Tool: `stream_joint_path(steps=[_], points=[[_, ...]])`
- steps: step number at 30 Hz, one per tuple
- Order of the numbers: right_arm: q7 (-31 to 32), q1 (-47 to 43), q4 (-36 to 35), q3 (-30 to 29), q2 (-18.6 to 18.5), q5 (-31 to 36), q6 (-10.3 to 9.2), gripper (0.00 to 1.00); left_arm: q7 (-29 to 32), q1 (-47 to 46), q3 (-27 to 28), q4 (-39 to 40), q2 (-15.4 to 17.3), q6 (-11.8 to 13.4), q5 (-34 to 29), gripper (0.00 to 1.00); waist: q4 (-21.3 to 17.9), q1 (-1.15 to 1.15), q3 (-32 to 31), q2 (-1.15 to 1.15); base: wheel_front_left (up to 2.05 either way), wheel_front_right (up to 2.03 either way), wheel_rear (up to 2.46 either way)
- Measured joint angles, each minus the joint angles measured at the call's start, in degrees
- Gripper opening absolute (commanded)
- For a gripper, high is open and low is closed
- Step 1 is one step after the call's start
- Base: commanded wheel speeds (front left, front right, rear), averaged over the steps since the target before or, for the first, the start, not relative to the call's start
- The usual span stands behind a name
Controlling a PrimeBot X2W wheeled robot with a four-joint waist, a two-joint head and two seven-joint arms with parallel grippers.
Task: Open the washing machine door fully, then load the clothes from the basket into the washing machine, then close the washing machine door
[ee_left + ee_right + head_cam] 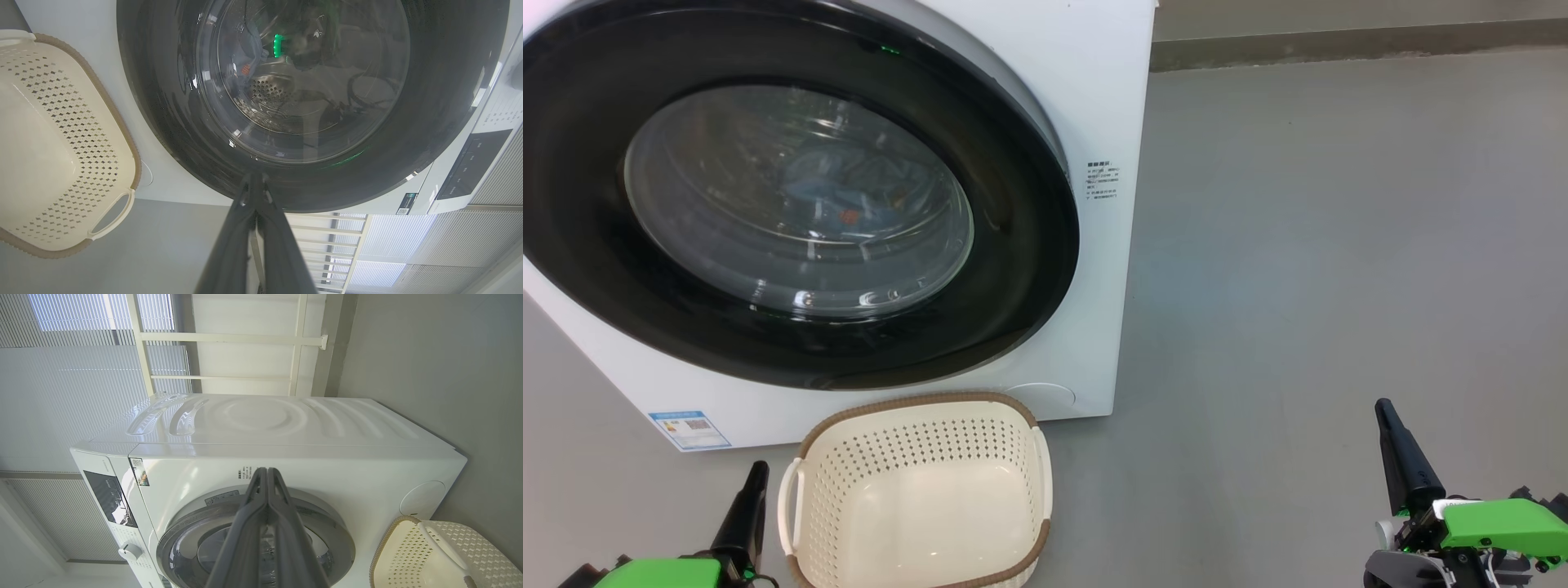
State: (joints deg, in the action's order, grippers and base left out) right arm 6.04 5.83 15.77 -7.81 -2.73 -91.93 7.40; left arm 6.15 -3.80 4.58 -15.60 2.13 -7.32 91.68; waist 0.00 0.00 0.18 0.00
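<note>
The washing machine door [792, 204], seen shut, is judged stiff, weighty and glossy-slick, best hooked at its rim edge; the jaws of the left gripper [758, 470] and right gripper [1384, 408] are pressed together, empty.

The drum [265, 92] is barred by the shut washing machine door [792, 196]; the basket [915, 400] is set before it; floor [1339, 245] rightward is left free.
</note>
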Motion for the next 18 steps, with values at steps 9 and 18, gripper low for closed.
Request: stream_joint_path(steps=[9, 18], points=[[0.0, 0.0, 0.0, 0.0, 0.0, 0.0, 0.0, 0.0, 0.0, 0.0, 0.0, 0.0, 0.0, 0.0, 0.0, 0.0, 0.0, 0.0, 0.0, 0.0, 0.0, 0.0, 0.0], [0.0, 0.0, 0.0, 0.0, 0.0, 0.0, 0.0, 0.0, 0.0, 0.0, 0.0, 0.0, 0.0, 0.0, 0.0, 0.0, 0.0, 0.0, 0.0, 0.0, 0.0, 0.0, 0.0]])
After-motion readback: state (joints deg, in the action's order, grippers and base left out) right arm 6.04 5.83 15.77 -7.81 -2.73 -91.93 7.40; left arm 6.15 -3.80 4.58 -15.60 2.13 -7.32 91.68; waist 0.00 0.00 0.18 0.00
